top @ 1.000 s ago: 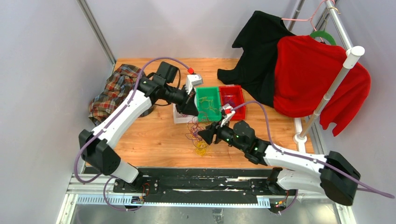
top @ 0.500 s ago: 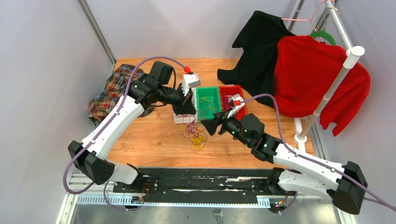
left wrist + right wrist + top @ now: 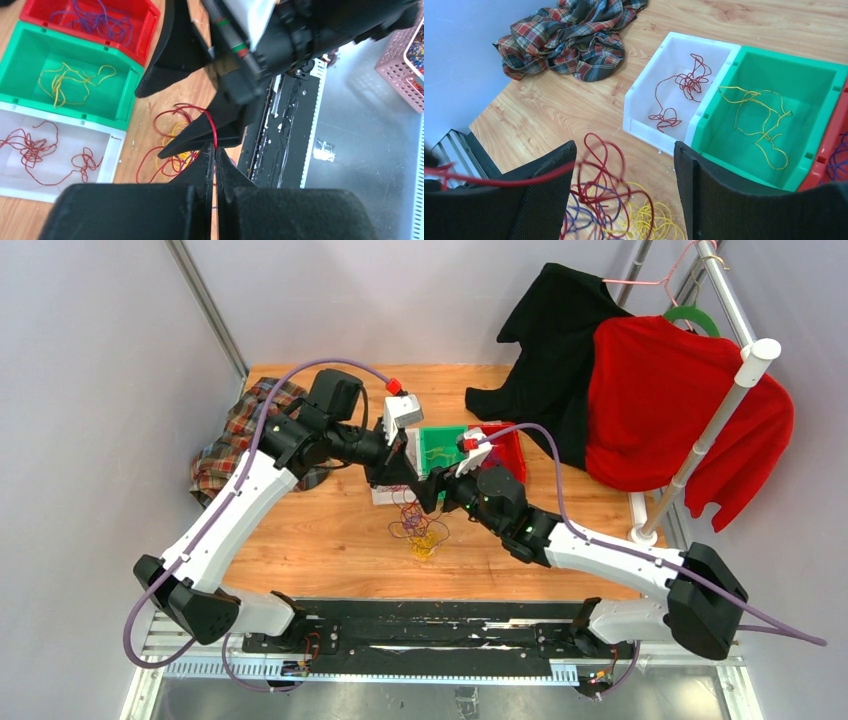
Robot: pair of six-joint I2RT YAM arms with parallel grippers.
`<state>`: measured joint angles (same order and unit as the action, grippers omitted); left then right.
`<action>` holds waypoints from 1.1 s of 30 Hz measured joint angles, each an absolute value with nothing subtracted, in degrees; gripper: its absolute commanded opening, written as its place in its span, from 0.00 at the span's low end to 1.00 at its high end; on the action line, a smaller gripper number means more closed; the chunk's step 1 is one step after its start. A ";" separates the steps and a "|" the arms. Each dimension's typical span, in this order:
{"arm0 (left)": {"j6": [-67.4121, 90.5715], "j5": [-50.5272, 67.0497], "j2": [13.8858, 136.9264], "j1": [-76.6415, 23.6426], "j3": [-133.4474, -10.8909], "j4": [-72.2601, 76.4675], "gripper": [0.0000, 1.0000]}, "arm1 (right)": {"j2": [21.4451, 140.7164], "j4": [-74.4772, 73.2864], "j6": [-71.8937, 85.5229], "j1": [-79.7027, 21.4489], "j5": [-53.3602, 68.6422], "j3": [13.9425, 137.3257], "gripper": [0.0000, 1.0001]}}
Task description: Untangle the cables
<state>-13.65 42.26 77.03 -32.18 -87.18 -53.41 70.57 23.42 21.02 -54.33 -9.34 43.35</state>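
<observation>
As I watch from the overhead camera, the right gripper [image 3: 437, 495] has swung left since half a second ago. It now sits nose to nose with the left gripper [image 3: 412, 475], which has risen slightly. Both hang above the cables [image 3: 420, 532], a loose tangle of red, yellow and purple loops on the wooden table [image 3: 320, 530]. The tangle lies just in front of the bins, about where it lay before.

From the left wrist camera, I see the left fingers pressed together on a dark red cable [image 3: 212, 131] that arcs down into the tangle. From the right wrist camera, the right jaws stand wide apart, and a blurred red strand stretches across one finger [image 3: 549, 170].

Beyond, the white bin [image 3: 639, 100] holds red strands, the green bin [image 3: 784, 57] yellow ones, the red bin [image 3: 150, 25] purple ones.
</observation>
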 measured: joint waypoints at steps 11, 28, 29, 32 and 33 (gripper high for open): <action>-9.78 43.57 75.42 -32.38 -94.91 -54.15 0.01 | 80.71 29.54 25.87 -54.54 -11.53 43.07 0.68; -14.04 34.98 76.51 -32.40 -121.12 -54.22 0.00 | 87.85 35.09 31.81 -57.52 -13.30 33.98 0.55; -14.61 34.30 76.71 -32.40 -122.26 -54.24 0.00 | 88.40 35.31 31.99 -57.63 -13.37 33.76 0.55; -16.36 32.05 77.87 -32.40 -127.44 -54.46 0.00 | 90.17 35.79 32.45 -57.95 -13.58 33.23 0.55; -16.93 31.31 78.24 -32.40 -129.01 -54.43 0.00 | 90.59 35.86 32.62 -58.06 -13.67 33.01 0.55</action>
